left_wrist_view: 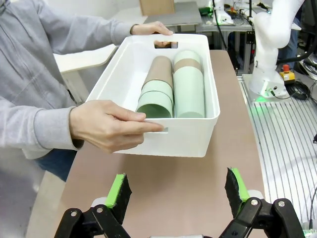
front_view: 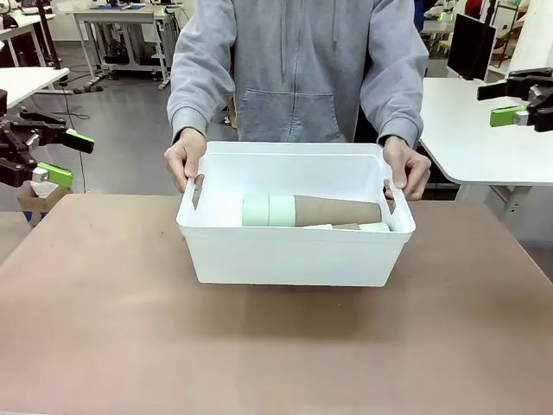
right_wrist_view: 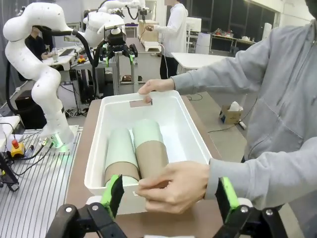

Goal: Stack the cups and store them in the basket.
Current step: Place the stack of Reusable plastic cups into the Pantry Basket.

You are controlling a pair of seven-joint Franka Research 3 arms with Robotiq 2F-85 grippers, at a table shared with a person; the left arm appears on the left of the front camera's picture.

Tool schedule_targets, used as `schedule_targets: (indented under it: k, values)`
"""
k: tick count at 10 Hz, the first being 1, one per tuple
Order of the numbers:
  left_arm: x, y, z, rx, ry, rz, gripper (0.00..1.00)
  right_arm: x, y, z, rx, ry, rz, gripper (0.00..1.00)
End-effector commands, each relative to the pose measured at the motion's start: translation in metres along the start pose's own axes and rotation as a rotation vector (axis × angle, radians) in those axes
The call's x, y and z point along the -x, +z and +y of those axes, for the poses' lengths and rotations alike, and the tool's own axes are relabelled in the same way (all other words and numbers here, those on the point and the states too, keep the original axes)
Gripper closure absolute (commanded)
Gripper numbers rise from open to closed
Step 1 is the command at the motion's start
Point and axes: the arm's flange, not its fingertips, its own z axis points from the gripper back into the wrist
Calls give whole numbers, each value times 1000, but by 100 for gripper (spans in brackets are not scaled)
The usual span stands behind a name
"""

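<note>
- Two robot hands hang back at the edges here: in the front view the left hand (front_view: 52, 157) sits off the worktop's left side, fingers spread and holding nothing.
- The right hand (front_view: 511, 102) mirrors it, high at the right edge, spread just as wide, nothing between the green pads.
- Held up over the middle of the brown worktop (front_view: 276, 346) is the white basket (front_view: 294, 255), well apart from both.
- Inside it, the cups (left_wrist_view: 171, 91) lie on their sides in two nested stacks, side by side along the basket's length; mint green and tan-brown show in each.
- The person's hands are on the basket: one hand (front_view: 185, 160) grips the left short end at the slot handle, the other hand (front_view: 408, 166) holds the right end.
- Behind the basket, at the far side, the person in a grey hoodie (front_view: 298, 69) leans in, arms reaching down to it.
</note>
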Motion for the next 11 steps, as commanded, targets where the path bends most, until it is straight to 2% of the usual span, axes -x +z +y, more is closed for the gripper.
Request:
schedule_targets:
  k: [1, 11]
  values:
    - [0, 1, 0, 6, -3, -8, 0, -5, -2, -2, 10, 0, 24, 0]
    - [0, 1, 0, 6, -3, -8, 0, -5, -2, -2, 10, 0, 24, 0]
